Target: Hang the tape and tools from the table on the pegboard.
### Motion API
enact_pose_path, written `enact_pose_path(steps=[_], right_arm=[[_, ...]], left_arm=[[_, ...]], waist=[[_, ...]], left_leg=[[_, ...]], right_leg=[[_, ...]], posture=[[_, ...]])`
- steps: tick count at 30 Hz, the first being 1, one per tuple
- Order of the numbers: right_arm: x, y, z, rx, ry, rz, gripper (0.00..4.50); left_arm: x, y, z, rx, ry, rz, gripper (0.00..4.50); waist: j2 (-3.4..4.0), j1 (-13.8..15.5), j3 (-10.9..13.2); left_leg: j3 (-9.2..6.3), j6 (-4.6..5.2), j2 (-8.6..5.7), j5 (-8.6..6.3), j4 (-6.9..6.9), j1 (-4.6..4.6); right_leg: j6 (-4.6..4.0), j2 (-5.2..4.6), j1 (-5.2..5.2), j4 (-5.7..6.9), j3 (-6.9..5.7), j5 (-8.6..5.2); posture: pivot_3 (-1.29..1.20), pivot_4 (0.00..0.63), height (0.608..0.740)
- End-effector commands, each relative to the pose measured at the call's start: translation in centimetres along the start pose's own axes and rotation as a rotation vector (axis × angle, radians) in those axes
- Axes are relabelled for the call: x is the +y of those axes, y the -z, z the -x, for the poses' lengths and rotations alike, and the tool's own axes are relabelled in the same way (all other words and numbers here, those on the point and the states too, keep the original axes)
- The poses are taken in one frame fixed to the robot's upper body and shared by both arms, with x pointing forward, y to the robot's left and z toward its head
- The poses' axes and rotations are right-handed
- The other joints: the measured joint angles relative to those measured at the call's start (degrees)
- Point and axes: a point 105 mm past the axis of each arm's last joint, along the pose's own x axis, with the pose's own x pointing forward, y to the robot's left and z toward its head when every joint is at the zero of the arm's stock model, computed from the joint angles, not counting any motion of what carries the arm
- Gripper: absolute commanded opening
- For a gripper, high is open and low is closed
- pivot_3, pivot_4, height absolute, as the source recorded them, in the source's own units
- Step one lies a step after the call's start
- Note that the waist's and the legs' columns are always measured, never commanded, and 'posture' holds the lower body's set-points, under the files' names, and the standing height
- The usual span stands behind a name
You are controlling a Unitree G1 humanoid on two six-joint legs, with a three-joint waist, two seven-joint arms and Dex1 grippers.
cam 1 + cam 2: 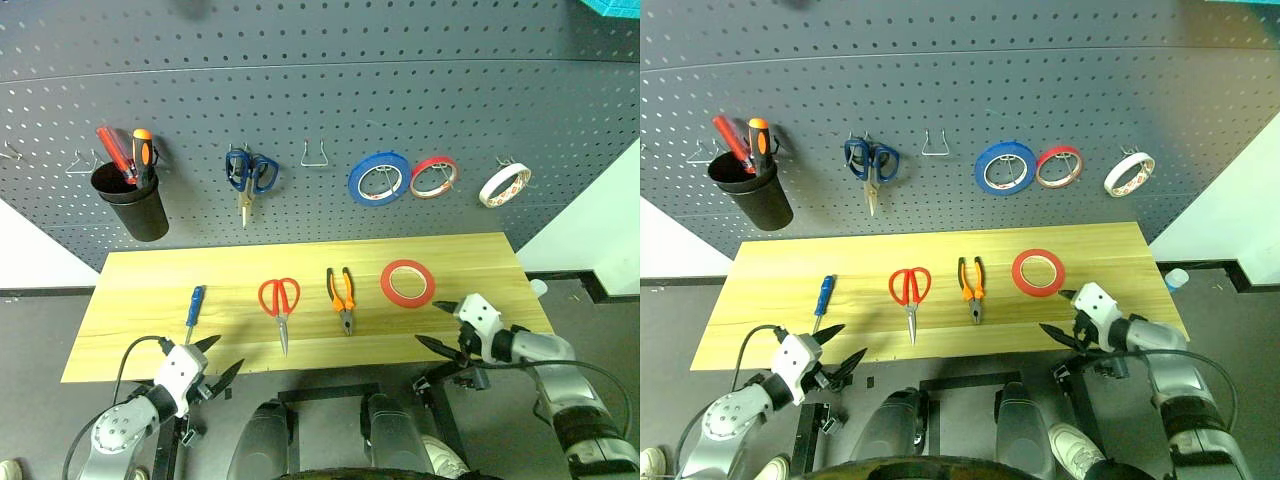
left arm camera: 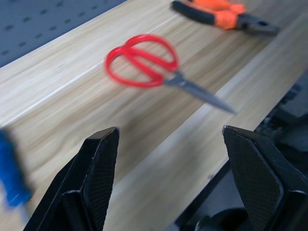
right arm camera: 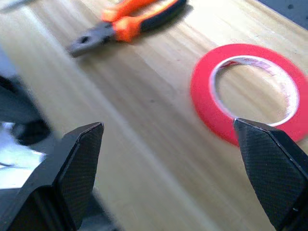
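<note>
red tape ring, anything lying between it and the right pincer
Nothing visible. The right pincer is open at the table's front edge, and only bare wood lies between it and the red tape ring. The pliers lie off to its left, out of that line.

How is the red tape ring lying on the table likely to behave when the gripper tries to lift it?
The tape ring lies flat on the table, so it probably won't roll, though a sideways nudge could slide it over the smooth wood. It looks stiff and light, likely keeping its shape. Its low edge may be awkward to pinch; the wide hole probably offers the open right gripper an easier hold.
</note>
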Motion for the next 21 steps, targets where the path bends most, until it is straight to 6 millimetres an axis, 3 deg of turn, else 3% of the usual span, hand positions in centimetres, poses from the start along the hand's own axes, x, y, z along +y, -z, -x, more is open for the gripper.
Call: enact_pose_path(steps=[1,9,21], right_arm=[[-1.1,-1.0,-1.5,0.003,0.008,0.001,4.5],[-1.7,-2.4,-5.5,0.098,-0.081,0.036,4.5],[-1.9,-0.9,-7.3,0.286,-0.095,0.105,4.5]], left_arm=[[-0.4,-1.2,-1.7,-0.032,0.082,-0.033,3.57],[-2.1,-4.8,-5.4,-0.082,0.352,-0.055,3.57],[-3.1,-5.6,-5.1,-0.085,0.412,-0.018,3.57]], waist=[[0.0,-0.07,0.0],[0.04,-0.4,0.01],[0.21,-1.8,0.16]], left_leg=[[0.0,0.0,0.0,0.0,0.0,0.01],[-0.02,0.01,0.0,0.01,-0.03,0.11],[-0.02,0.02,0.0,0.01,-0.05,0.19]], right_leg=[[-0.02,0.0,0.0,0.02,0.0,0.01],[-0.23,0.05,0.01,0.17,0.03,0.17],[-0.24,0.06,0.0,0.29,0.11,0.15]], posture=[[0.0,0.154,0.73],[-0.01,0.164,0.73],[-0.01,0.171,0.73]])
